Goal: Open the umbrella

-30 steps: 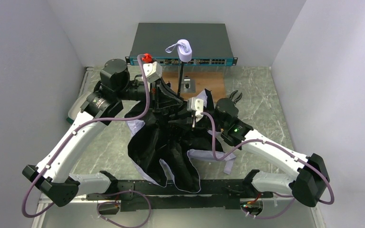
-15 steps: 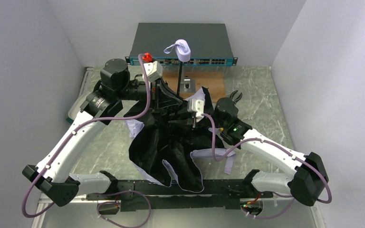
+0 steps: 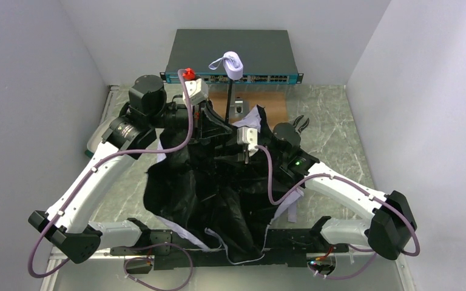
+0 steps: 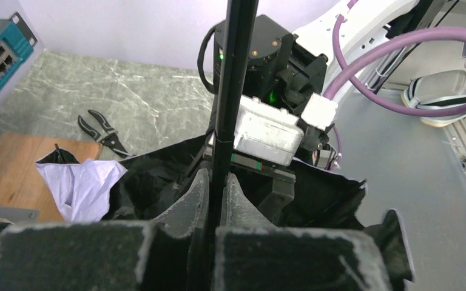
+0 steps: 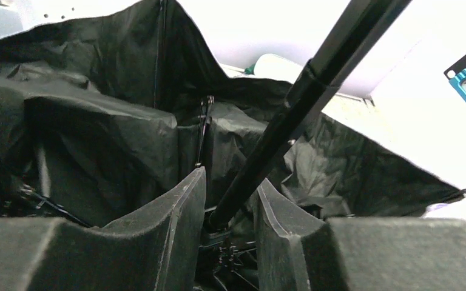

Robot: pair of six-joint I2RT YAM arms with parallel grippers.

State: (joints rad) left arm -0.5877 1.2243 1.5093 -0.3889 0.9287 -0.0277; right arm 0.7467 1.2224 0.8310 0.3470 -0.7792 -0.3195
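Note:
The umbrella (image 3: 206, 188) stands half spread in the middle of the table. Its black lining faces up and a bit of pale fabric (image 4: 82, 182) shows at the far edge. The thin dark shaft (image 3: 232, 97) rises to the lavender handle (image 3: 235, 62) with its strap loop. My left gripper (image 4: 217, 182) is shut on the shaft (image 4: 233, 73) just above the canopy. Lower down, my right gripper (image 5: 232, 176) stands open inside the canopy. The shaft (image 5: 315, 79) passes between its fingers (image 5: 182, 206), with gaps on both sides, down to the runner and ribs.
A network switch (image 3: 230, 54) sits at the back wall, with a wooden board (image 3: 273, 106) and a metal bracket (image 3: 241, 109) in front of it. Black pliers (image 3: 301, 124) lie right of the board. A pale grey-green case (image 3: 94, 142) lies at the left wall.
The canopy has spread wider, toward the front edge and to the left. My right gripper's jaws have widened around the shaft. The left gripper holds as before.

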